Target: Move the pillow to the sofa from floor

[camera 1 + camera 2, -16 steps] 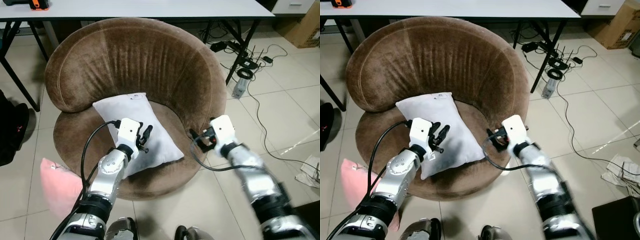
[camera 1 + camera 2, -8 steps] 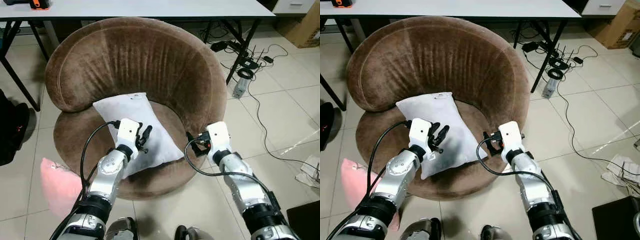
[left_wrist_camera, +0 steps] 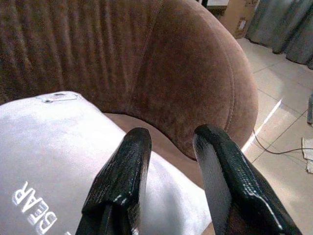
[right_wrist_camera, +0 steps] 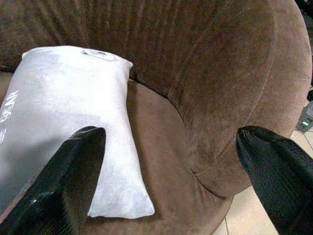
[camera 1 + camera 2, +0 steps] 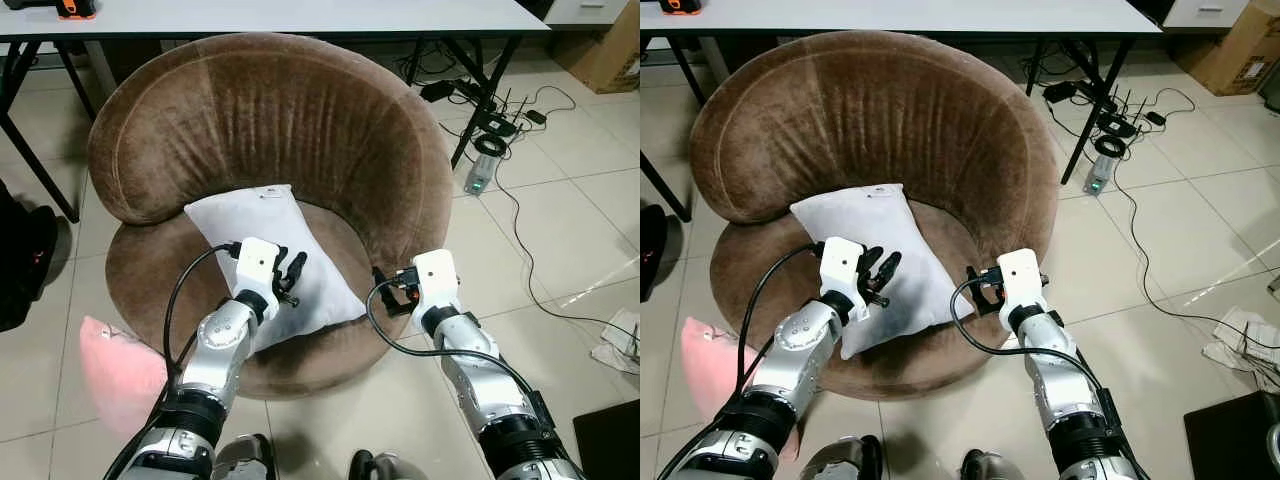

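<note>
White pillow (image 5: 270,258) lies flat on the seat of the brown round sofa (image 5: 270,130), long axis running from the back-left of the seat toward the front-right, one corner near the front rim; some white lettering shows on its cover in the wrist views. Left gripper (image 5: 289,277) hovers over the pillow's near half, jaws parted with nothing between them; the left wrist view has both black fingers (image 3: 122,178) apart above the white fabric, sofa back behind. Right gripper (image 5: 392,290) sits at the sofa's right front edge, just beside the seat rim and clear of the pillow, jaws spread wide and empty; right wrist view looks across the seat at the pillow (image 4: 63,117) with the fingers far apart at either side. Sofa stands on a light tiled floor (image 5: 560,230). A pink cushion (image 5: 118,370) lies on the tiles at the sofa's left front, next to the left arm. Behind the sofa is a white bench (image 5: 300,15) on black legs, with a black-and-orange item (image 5: 60,8) at its far left edge. Right of the sofa, black cables (image 5: 500,110) and a small device with a green light (image 5: 479,175) lie on the floor; cardboard box (image 5: 612,50) in the far right corner.
</note>
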`<state>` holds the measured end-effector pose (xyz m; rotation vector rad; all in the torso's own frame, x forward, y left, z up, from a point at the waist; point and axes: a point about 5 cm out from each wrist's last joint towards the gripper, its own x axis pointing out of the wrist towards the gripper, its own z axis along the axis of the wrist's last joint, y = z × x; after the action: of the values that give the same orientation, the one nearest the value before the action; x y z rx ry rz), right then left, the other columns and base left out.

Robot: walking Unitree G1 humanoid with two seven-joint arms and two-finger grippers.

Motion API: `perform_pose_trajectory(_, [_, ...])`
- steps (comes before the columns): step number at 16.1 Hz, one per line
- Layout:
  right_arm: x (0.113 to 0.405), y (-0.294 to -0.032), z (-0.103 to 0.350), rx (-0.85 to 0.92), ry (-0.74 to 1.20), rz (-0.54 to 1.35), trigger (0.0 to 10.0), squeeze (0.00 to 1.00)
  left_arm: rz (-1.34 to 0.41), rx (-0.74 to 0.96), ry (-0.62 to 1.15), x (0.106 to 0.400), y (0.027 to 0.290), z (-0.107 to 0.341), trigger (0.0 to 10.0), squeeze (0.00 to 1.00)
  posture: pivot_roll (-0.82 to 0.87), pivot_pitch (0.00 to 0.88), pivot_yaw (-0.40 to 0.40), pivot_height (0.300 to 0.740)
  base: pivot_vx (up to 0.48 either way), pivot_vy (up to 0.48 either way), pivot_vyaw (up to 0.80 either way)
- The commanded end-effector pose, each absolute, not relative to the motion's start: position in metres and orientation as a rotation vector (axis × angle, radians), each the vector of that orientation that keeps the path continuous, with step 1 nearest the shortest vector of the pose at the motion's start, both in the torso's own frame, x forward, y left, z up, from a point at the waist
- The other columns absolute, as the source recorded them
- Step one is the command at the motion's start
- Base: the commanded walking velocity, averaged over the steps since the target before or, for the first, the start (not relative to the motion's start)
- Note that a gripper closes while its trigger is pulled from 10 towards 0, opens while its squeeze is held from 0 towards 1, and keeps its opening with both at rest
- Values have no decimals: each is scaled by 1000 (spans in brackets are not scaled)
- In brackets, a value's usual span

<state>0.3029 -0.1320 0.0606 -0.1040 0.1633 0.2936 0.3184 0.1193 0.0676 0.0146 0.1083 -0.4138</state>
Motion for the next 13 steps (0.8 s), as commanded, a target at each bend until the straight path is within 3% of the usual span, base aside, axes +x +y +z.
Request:
perform_pose_trajectory(1, [302,-138,60,-113,175,270,10000,0,-413,0,102,321,117,70,10000,0,70,115,-79,740,0,0,0])
perform_pose_trajectory(13, [301,-140,58,-124,184,276,10000,0,-418,7,83,321,117,72,10000,0,70,106,-80,740,0,0,0])
